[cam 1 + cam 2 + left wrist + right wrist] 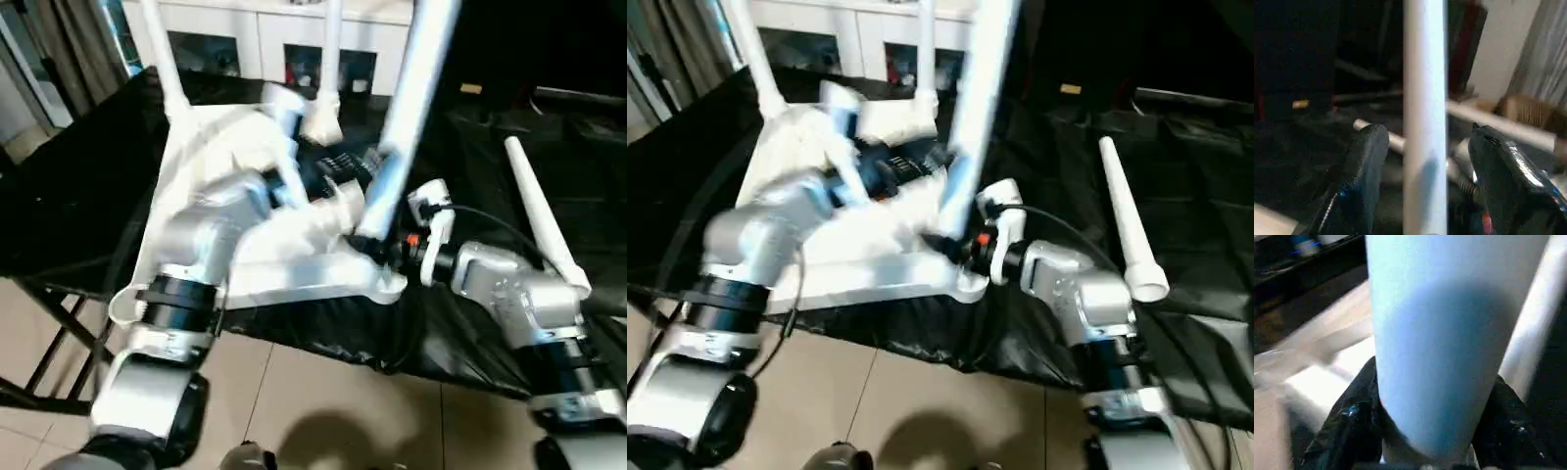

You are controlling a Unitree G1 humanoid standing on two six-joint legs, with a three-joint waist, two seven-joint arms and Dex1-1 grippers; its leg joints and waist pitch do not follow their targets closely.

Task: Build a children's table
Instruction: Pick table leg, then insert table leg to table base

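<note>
Two grippers at one white table leg. Right gripper closed on the leg's thick lower end, a black finger pressed against each side, right at the near corner socket of the table top. Left gripper spread open higher up the same leg, fingers standing off the tube on either side, touching nothing. Leg rising steeply from that near corner, leaning slightly. Table top lying upside down on the black-sheeted work table, ribbed side up, its near edge at the work table's front. Two further legs standing up from the far corners, seemingly seated, though blurred. Fourth leg lying loose on the black sheet, well apart beyond the right forearm. White cabinet behind.
</note>
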